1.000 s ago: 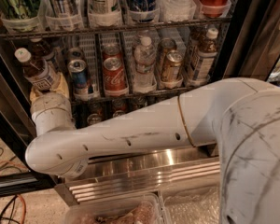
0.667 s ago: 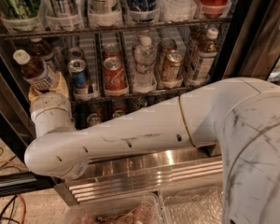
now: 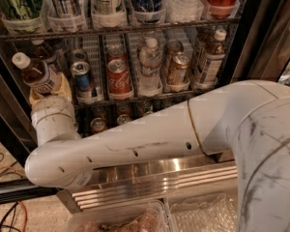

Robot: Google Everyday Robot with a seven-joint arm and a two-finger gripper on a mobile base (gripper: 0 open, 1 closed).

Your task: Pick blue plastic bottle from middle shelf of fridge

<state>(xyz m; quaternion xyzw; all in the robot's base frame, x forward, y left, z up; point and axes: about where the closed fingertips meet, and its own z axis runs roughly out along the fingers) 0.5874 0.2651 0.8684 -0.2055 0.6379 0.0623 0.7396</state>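
The blue plastic bottle [image 3: 37, 74], with brown liquid and a white cap, is tilted with its cap up and to the left, at the left end of the middle shelf [image 3: 135, 99] of the fridge [image 3: 251, 42]. My gripper [image 3: 49, 90] is shut around its lower half, with cream fingers [image 3: 64, 87] on either side. The bottle is lifted off the rack, in front of the left lane. My white arm crosses the lower view from the right.
On the middle shelf stand a blue soda can [image 3: 83, 81], a red cola can [image 3: 118, 76], a clear water bottle [image 3: 150, 65], a gold can [image 3: 177, 69] and another brown bottle [image 3: 210, 58]. Tall cans fill the upper shelf. The ribbed steel base [image 3: 154, 178] lies below.
The held bottle has shifted slightly to the left with the gripper. The arm has barely moved otherwise.
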